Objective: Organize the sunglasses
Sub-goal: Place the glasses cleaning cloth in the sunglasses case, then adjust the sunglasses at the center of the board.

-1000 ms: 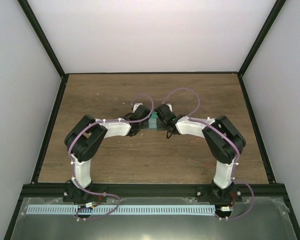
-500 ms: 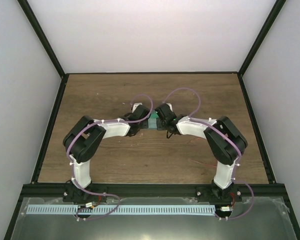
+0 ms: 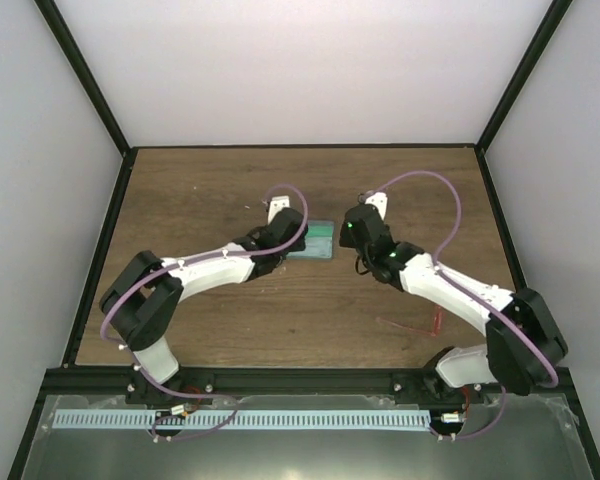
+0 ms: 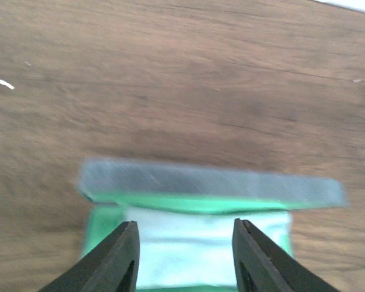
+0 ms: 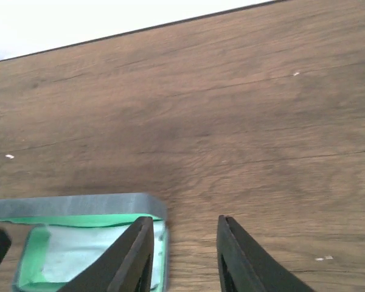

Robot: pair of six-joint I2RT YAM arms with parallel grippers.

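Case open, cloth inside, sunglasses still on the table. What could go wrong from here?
1. The sunglasses lie close beside the right forearm; a swing could sweep or bend the thin frame.
2. The cloth covers the open case's floor; glasses on top may stop the lid.
3. The left end effector, open, hangs right at the case and could drag the cloth.

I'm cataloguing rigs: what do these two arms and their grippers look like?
The left arm and right arm have white links, black joints and a looping purple cable each; the fingers are black and tapered.
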